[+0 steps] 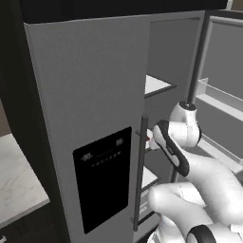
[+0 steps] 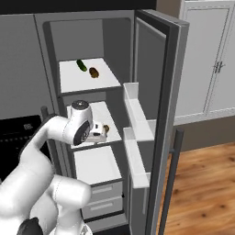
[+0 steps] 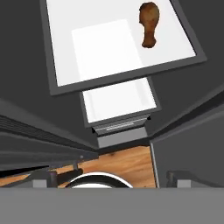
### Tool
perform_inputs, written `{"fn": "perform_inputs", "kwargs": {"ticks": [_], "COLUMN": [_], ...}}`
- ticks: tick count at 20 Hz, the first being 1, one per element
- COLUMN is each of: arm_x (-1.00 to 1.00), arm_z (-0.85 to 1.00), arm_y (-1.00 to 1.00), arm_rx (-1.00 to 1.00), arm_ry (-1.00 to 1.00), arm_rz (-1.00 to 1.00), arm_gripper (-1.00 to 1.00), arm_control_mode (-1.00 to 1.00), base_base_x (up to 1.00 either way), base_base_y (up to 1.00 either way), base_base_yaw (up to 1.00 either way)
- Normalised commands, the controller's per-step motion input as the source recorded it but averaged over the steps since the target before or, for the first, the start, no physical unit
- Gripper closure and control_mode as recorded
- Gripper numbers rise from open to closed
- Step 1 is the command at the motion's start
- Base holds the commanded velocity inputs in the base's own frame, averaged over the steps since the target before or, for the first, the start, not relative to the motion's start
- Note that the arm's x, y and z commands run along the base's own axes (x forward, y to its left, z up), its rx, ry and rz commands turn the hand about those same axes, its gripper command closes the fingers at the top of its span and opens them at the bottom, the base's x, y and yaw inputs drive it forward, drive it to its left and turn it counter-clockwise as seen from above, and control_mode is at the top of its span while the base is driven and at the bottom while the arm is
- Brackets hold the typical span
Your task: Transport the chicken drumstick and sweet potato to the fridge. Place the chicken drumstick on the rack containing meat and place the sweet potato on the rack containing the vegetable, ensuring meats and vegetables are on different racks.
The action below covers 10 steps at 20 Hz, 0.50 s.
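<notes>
The fridge (image 2: 158, 69) stands with its right door swung open; its left door (image 1: 90, 95) is closed. On the white middle rack (image 2: 103, 114) lies the orange-brown chicken drumstick (image 2: 106, 129), which also shows in the hand view (image 3: 148, 24), bone end pointing down the picture. My gripper (image 2: 100, 134) hovers just above that rack beside the drumstick, apart from it. Its jaws (image 3: 111, 177) are open and hold nothing. On the top rack (image 2: 87, 80) the dark brown sweet potato (image 2: 93, 72) rests next to a green vegetable (image 2: 81, 65).
Door bins (image 2: 137, 119) jut from the open door close to my arm. A lower rack (image 2: 96, 165) and drawers (image 2: 98, 193) sit below. A black dispenser panel (image 1: 102, 178) and handle (image 1: 140, 171) are on the closed door. White cabinets (image 2: 211, 64) stand right.
</notes>
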Motion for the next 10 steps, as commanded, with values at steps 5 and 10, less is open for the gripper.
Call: {"fn": "perform_inputs", "kwargs": {"ticks": [5, 10], "arm_x": [-1.0, -1.0], "arm_z": [1.0, 1.0], "arm_y": [0.25, 0.34], "arm_rx": [0.0, 0.0], "arm_ry": [0.12, 0.03], "arm_rz": [0.0, 0.0], "arm_gripper": [-1.0, -1.0], "arm_control_mode": [-1.0, -1.0], "base_base_x": [0.0, 0.0], "base_base_y": [0.0, 0.0], "base_base_yaw": [0.0, 0.0]}}
